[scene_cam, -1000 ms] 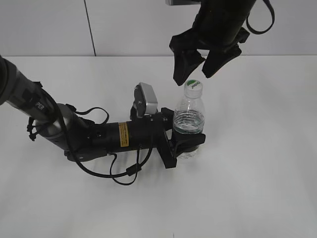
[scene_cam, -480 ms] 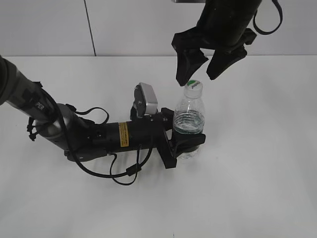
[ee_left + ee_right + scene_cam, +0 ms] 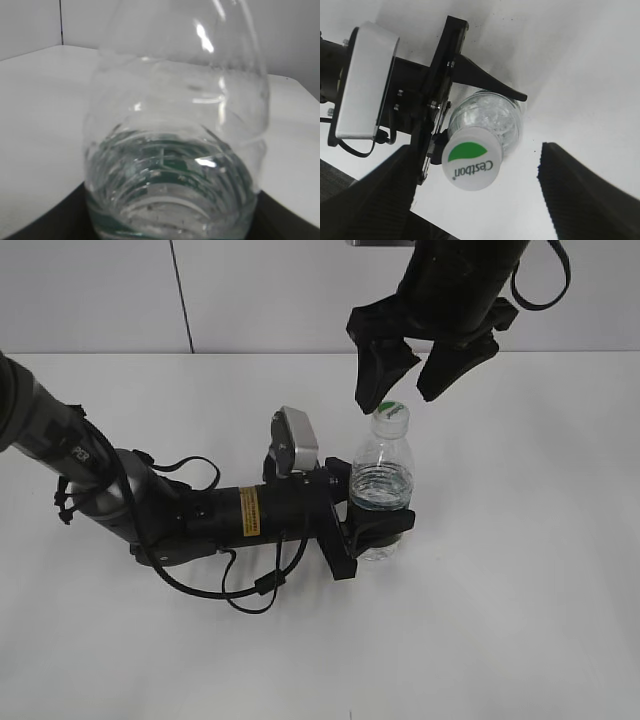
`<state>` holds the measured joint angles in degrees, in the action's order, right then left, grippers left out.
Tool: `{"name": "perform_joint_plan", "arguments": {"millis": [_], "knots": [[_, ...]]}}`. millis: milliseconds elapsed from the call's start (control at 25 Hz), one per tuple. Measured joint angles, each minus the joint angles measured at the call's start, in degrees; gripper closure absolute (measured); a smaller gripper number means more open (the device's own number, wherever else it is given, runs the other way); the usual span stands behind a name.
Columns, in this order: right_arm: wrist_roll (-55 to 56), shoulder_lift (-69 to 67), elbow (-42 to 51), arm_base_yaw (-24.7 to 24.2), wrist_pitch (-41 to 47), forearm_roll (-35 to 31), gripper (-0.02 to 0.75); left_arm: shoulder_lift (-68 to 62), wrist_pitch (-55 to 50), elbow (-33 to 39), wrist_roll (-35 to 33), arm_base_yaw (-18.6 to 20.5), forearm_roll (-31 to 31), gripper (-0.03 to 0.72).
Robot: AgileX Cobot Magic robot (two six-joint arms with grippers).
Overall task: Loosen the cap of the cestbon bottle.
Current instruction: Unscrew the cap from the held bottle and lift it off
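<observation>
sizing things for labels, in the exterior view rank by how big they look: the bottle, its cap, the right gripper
1. right gripper, though nearer the camera, which may inflate it
2. cestbon bottle
3. cap, clearly smallest

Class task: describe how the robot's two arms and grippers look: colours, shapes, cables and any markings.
The left arm is black and dark grey, tubular, with white lettering, a yellow label, looping black cables and a silver camera box. The right gripper is matt black with tapered, wedge-shaped jaws; a black cable loops beside it.

Right tool (image 3: 408,390) aloft (jaws apart)
</observation>
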<state>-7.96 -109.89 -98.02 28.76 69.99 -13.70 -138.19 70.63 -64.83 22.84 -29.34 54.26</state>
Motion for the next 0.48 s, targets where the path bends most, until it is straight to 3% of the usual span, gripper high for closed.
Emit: {"name": "perform_joint_plan", "arguments": {"millis": [480], "knots": [[0.0, -1.2, 0.0, 0.0, 0.0, -0.1, 0.158, 0.0, 0.0, 0.0, 0.0, 0.0, -0.2, 0.283]]}}
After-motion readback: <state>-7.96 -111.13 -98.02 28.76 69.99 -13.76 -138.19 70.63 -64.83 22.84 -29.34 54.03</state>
